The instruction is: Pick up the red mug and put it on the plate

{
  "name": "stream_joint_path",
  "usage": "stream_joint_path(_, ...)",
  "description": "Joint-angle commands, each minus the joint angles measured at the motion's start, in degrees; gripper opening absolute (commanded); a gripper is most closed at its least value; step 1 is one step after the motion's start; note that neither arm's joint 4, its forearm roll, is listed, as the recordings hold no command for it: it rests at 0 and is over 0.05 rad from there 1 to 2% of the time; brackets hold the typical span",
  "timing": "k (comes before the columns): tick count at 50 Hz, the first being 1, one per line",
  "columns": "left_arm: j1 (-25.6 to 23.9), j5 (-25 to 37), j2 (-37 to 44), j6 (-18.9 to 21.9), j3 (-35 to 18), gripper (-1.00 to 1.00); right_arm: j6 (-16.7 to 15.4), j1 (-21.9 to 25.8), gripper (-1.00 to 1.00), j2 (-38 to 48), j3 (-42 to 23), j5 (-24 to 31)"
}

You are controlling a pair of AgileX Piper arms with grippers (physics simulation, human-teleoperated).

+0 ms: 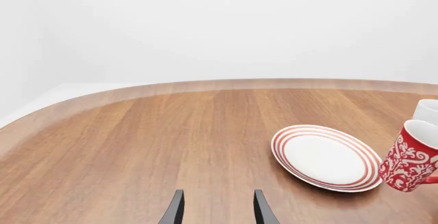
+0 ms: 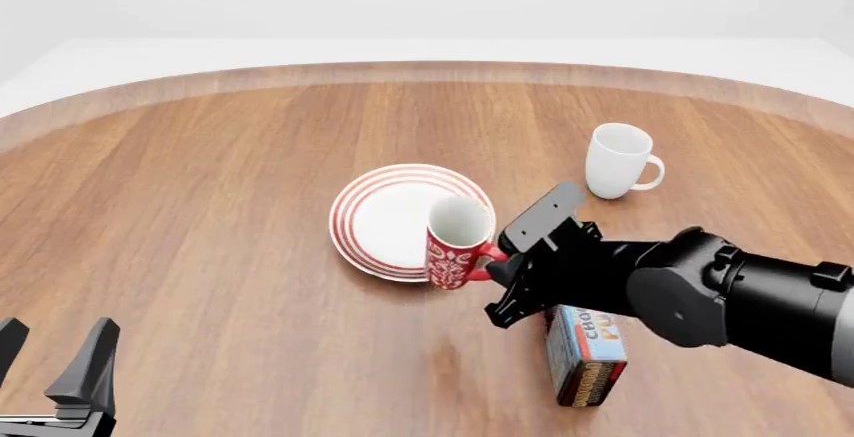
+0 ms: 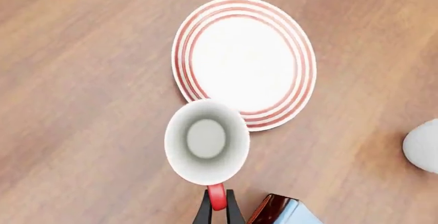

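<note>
Left wrist view: left hand [image 1: 217, 211] spread, idle over brown wooden tabletop [image 1: 137, 147]; round white red-ringed plate [image 1: 326, 157] bare, tall red white-patterned mug [image 1: 411, 156] just beside it.

Front view: right hand [image 2: 497, 259] pinching mug handle; mug overlaps plate's near rim, apparently lifted. Plain white mug [image 2: 619, 160], small carton [image 2: 585, 353] apart.

Right wrist view: mug over plate edge, off-centre.

Step judged: carry. Next: shift toward plate centre, lower, release.

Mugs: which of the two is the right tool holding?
The red mug, its handle pinched by the right tool at the plate edge. The white mug stands apart, untouched.
</note>
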Motion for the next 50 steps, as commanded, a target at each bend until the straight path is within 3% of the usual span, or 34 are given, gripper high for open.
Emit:
stream_joint_path(1, 0.0, 0.0, 0.0, 0.0, 0.0, 1.0, -1.34, -2.56, -1.0, 1.91, -3.73, -0.9)
stream_joint_path(25, 0.0, 0.0, 0.0, 0.0, 0.0, 1.0, -4.21, -6.66, -1.0, 9.93, -12.44, -4.33)
stream_joint_path(50, 0.0, 0.0, 0.0, 0.0, 0.0, 1.0, -4.27, -7.01, -1.0, 18.99, -19.32, -6.53)
